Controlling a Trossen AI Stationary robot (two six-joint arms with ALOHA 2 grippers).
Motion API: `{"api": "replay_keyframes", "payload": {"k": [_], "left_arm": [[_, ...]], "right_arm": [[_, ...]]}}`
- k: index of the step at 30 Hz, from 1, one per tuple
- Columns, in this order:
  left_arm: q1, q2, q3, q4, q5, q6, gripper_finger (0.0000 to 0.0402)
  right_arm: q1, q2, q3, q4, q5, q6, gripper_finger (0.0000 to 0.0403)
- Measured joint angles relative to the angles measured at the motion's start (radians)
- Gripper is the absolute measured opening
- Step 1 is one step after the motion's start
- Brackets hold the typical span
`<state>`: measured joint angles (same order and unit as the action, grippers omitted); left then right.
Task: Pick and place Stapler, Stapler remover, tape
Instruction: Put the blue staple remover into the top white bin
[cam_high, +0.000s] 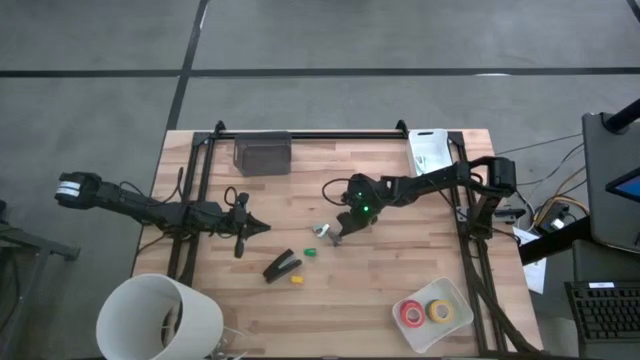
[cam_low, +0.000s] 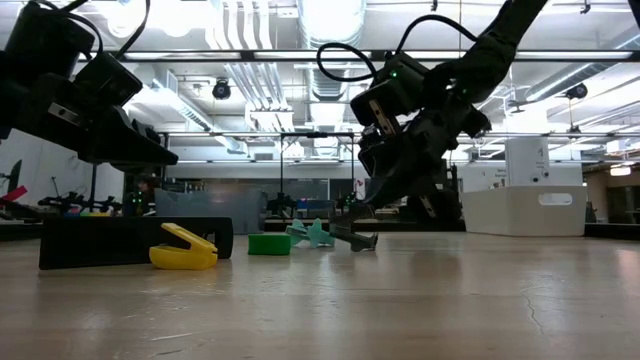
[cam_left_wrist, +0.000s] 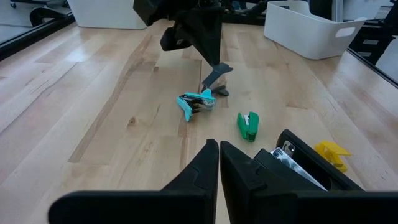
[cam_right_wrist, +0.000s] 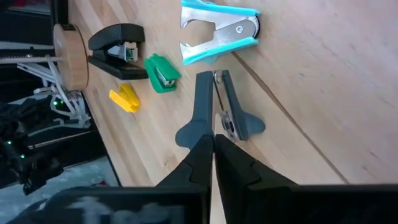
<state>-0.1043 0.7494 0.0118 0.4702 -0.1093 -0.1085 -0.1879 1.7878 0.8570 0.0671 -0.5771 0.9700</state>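
My right gripper (cam_high: 341, 231) is over the middle of the table, shut on a grey clawed staple remover (cam_right_wrist: 219, 102). A teal staple remover (cam_high: 320, 230) lies just to its left, with a small green clawed bit (cam_high: 310, 252) and a yellow one (cam_high: 297, 279) nearer the near edge. The black stapler (cam_high: 283, 266) lies flat beside them. A red tape roll (cam_high: 412, 313) and a yellow tape roll (cam_high: 439, 311) sit in a white tray (cam_high: 452, 291). My left gripper (cam_high: 262, 228) is shut, well above the table to the left of the stapler, touching nothing. My right gripper pinches the grey staple remover between its two fingers at the winged handle end (cam_right_wrist: 219, 129). The fingers come from above, slanting toward the table's left, and lie along it. The remover hangs tilted below the fingers; its claw end (cam_left_wrist: 221, 91) is at the table top, touching or not I cannot tell.
A dark grey box (cam_high: 262, 155) stands at the far edge and a white bin (cam_high: 428, 150) at the far right corner. A large white cylinder (cam_high: 160, 318) stands at the near left corner. Bare wood lies between the stapler and the tray.
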Motion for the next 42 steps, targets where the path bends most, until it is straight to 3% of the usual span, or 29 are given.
{"api": "replay_keyframes", "payload": {"k": [21,33,42], "left_arm": [[0.000,0.000,0.000,0.000,0.000,0.000,0.0021],[0.000,0.000,0.000,0.000,0.000,0.000,0.0020],[0.000,0.001,0.000,0.000,0.000,0.000,0.0021]], "right_arm": [[0.000,-0.116,-0.001,-0.037,0.012,-0.085,0.0008],[0.000,-0.238,-0.001,-0.151,0.088,-0.138,0.0008],[0.000,-0.363,-0.002,-0.333,0.220,-0.196,0.0008]]}}
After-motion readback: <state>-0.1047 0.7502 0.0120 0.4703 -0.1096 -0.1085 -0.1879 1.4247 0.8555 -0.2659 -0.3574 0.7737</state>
